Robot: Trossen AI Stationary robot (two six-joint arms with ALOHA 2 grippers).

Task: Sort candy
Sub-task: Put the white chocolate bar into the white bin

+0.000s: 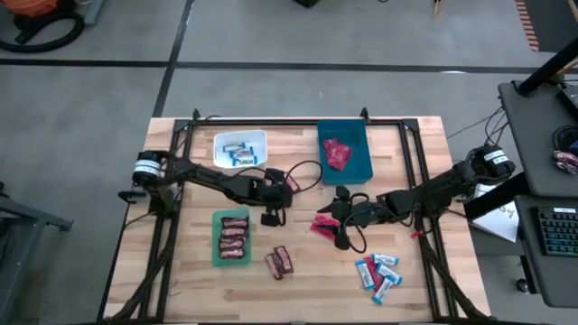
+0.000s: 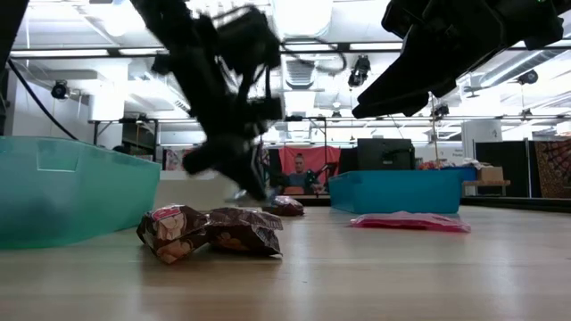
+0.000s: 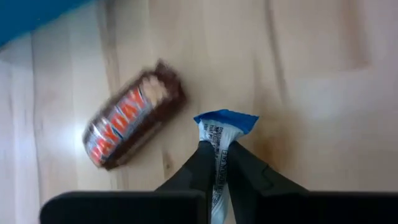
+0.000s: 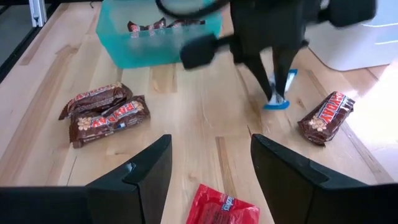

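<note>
Floor: smooth grey concrete floor [image 1: 271, 36], crossed by dark lines
Desk: light wooden-plank desk [image 1: 307, 271]
Side furniture: dark grey side table [image 1: 533, 126] carrying a black keyboard [image 1: 558, 232]
Light: bright ceiling light strips [image 2: 89, 53]

Setting: robotics lab or workshop hall. Light wooden table [image 1: 298, 289] with a black metal frame [image 1: 271, 122] stands on bare grey concrete floor [image 1: 271, 36] marked with dark tape lines. At 3 o'clock of the table, a dark desk [image 1: 542, 135] carrying a keyboard [image 1: 558, 230]; loose cables around it. At 10 o'clock on the floor, a coiled hose (orange-bodied machine beside it, cropped). Low view: open ceiling with strip lights [image 2: 500, 53] and ducting, shelving, a monitor [image 2: 384, 153], a seated person [image 2: 297, 169] far behind.
</note>
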